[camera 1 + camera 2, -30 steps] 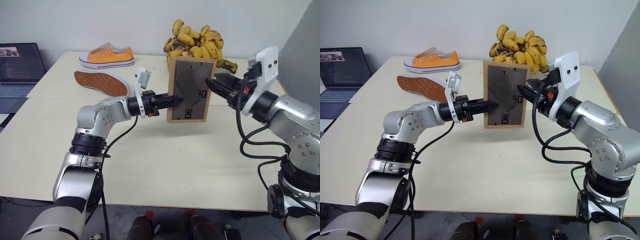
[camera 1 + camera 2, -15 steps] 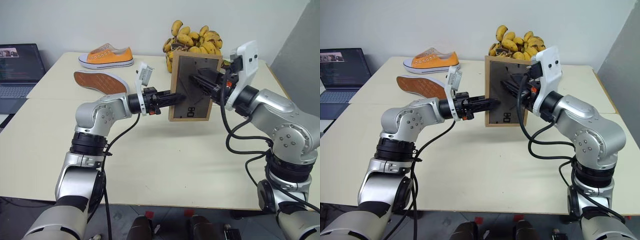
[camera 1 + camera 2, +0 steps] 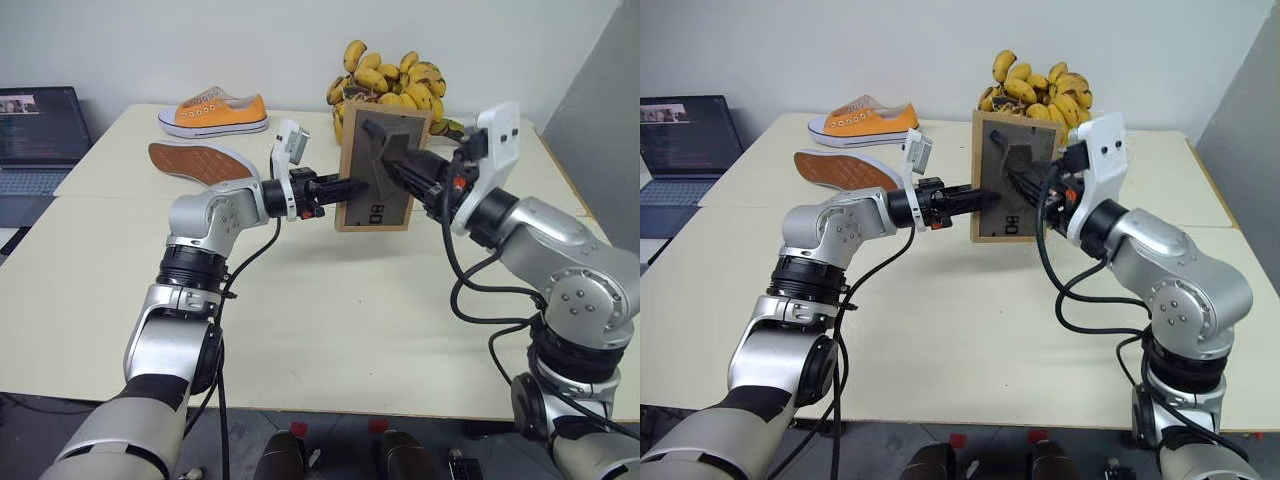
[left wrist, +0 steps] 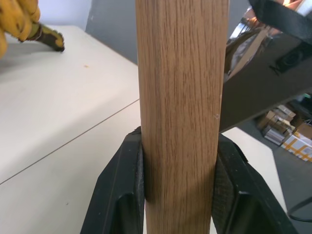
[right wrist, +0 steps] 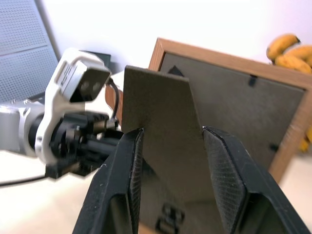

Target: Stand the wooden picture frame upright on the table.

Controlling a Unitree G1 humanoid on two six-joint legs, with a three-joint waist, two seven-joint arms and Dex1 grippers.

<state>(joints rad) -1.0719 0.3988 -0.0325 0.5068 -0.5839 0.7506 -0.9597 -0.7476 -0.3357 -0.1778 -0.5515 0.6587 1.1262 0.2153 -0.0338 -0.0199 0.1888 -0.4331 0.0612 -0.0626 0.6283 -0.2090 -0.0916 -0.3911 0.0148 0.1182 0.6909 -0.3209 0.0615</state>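
Left eye view: at centre I see my left tool (image 3: 347, 187) clamped on the left edge of the wooden picture frame (image 3: 383, 170), held upright above the cream worktop (image 3: 330, 300). My right tool (image 5: 168, 146) has its fingers on either side of the frame's dark back stand (image 5: 161, 122). Further back, at upper centre, lie bananas (image 3: 390, 80).
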